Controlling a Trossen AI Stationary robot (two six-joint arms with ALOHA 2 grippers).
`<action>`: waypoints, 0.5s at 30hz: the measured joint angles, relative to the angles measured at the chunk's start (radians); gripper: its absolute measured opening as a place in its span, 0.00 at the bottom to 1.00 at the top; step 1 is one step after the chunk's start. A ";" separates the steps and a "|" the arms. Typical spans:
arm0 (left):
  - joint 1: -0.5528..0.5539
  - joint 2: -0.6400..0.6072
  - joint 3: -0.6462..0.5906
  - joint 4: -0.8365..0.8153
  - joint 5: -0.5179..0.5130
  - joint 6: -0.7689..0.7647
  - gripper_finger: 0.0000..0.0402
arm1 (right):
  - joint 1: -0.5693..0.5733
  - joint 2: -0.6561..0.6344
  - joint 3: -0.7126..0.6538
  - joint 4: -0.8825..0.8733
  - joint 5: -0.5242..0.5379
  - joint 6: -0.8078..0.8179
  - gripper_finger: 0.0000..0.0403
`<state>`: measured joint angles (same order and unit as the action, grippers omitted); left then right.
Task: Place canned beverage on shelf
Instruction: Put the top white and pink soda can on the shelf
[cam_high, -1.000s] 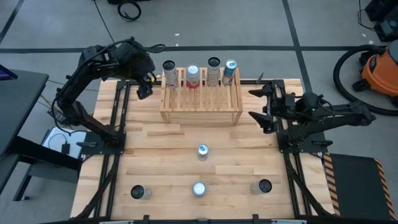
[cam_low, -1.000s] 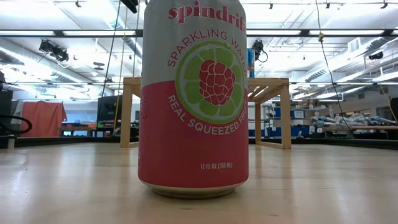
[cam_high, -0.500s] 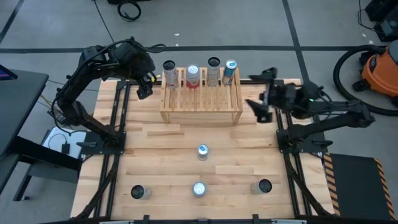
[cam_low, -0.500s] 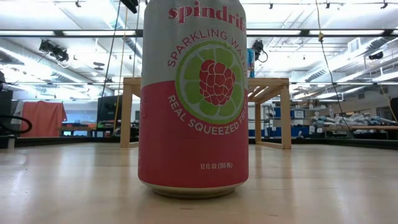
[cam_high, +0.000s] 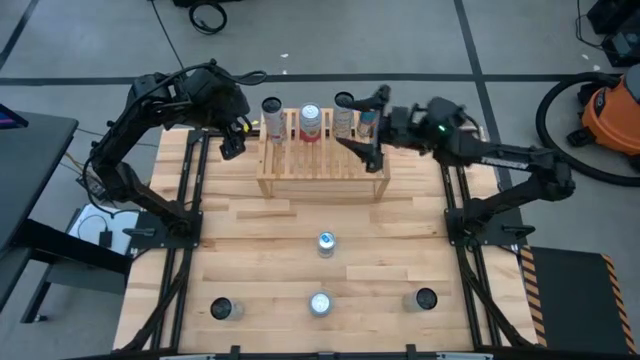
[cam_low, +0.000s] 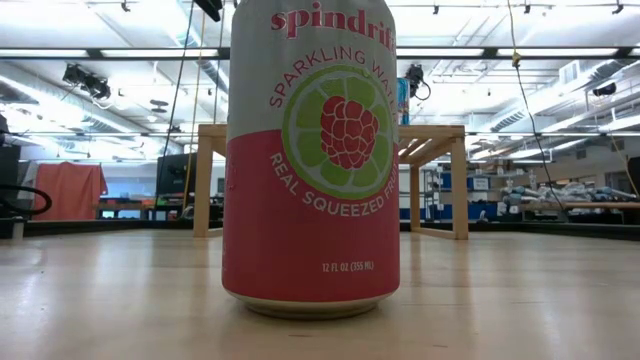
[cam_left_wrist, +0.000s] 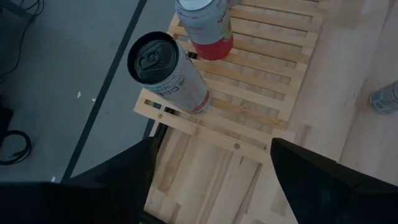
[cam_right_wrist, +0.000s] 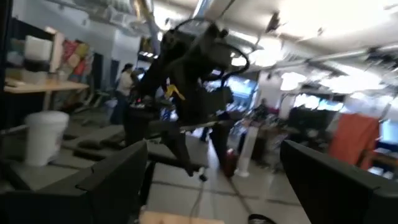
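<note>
High view: looks down on a butcher-block table (cam_high: 250, 240) of pale wood strips. Finds the shelf (cam_high: 322, 165) at upper centre, against the far edge: natural wood, box-like, slatted top. Counts four shelved cans (cam_high: 310, 120) upright in a row along its upper edge, all round metal cylinders.

Places the left end effector (cam_high: 234, 142) just off the shelf's upper-left corner, over the table edge, apart from the nearest can. Places the right end effector (cam_high: 362, 122) above the shelf's upper-right part, close to the two right-hand cans, fingers spread wide, nothing clamped.

Leaves broad bare wood across the middle of the table. Shows four loose cans (cam_high: 326, 242) lower down: one at centre, three well apart along the lower edge. Bounds the open area left and right with black rails (cam_high: 180, 250).

Left wrist view: shows dark fingers (cam_left_wrist: 118, 180) apart with nothing between, shelf corner (cam_left_wrist: 211, 134) beyond, a dark-topped can and a red one standing on the slats.

Right wrist view: shows fingers (cam_right_wrist: 99, 180) apart, empty, facing the room.

Low view: fills mid-frame with one grey-and-pink can (cam_low: 312, 160), smooth and printed, upright on the table; shelf legs (cam_low: 205, 180) far behind.
</note>
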<state>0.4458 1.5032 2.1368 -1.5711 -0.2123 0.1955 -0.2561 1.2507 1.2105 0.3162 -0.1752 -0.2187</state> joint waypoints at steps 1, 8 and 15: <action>0.000 0.000 0.000 0.000 0.000 0.000 0.79 | -0.013 0.025 0.031 -0.023 -0.017 0.010 0.94; 0.000 0.000 0.000 0.000 0.000 0.010 0.79 | -0.086 0.171 0.225 -0.151 -0.036 0.041 0.97; 0.000 0.000 0.000 0.000 0.000 0.032 0.79 | -0.144 0.283 0.358 -0.178 -0.158 0.067 0.98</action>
<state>0.4458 1.5032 2.1365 -1.5711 -0.2126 0.2280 -0.4004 1.5336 1.5681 0.1384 -0.3332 -0.1513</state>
